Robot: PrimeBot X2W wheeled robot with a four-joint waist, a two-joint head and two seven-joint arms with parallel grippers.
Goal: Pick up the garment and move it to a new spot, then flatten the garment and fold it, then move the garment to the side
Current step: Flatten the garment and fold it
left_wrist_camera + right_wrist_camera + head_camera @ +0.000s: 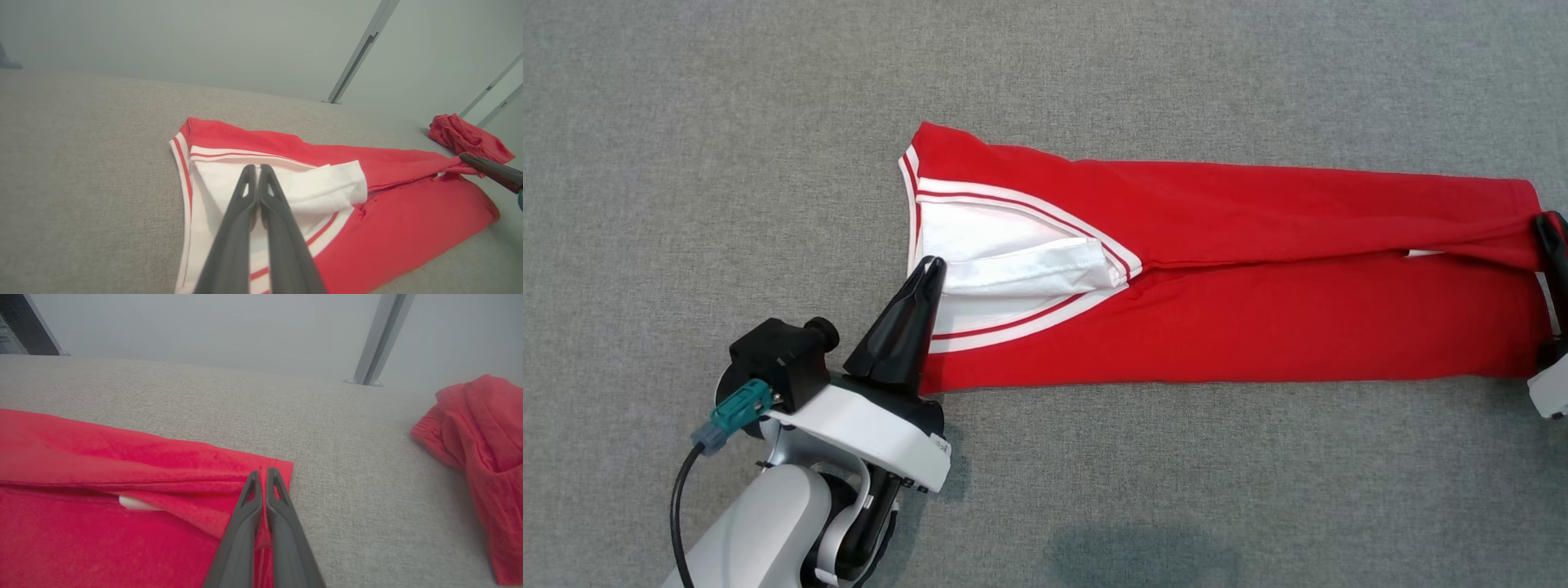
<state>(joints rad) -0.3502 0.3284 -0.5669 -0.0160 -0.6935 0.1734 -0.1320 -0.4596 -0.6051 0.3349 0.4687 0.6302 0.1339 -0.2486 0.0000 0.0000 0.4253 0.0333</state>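
Left gripper (931, 265) is pressed fully shut, its two dark fingers meeting at the tips over the white inner collar area of the long red garment with white, red-striped V-neck trim (1217, 327); whether any cloth is pinched between them cannot be made out. Right gripper (1550, 224) is likewise closed tight at the opposite, hem end, and in its own wrist view red fabric shows squeezed between its fingers (282, 522), so it has hold of the garment's edge there. The garment lies folded lengthwise into a narrow band across the middle of the grey woven-cloth-covered desk (768, 122), collar end toward the robot's left, hem toward its right, with a small white scrap (135, 503) peeping from the central fold line. A white folded sleeve piece (327, 183) lies across the collar opening just beside the left gripper's tips. Well apart from the hem, further to the right on the desk, sits a crumpled red cloth heap (482, 428). Beyond the desk's far edge a slanted grey metal post (380, 339) rises before a pale wall.
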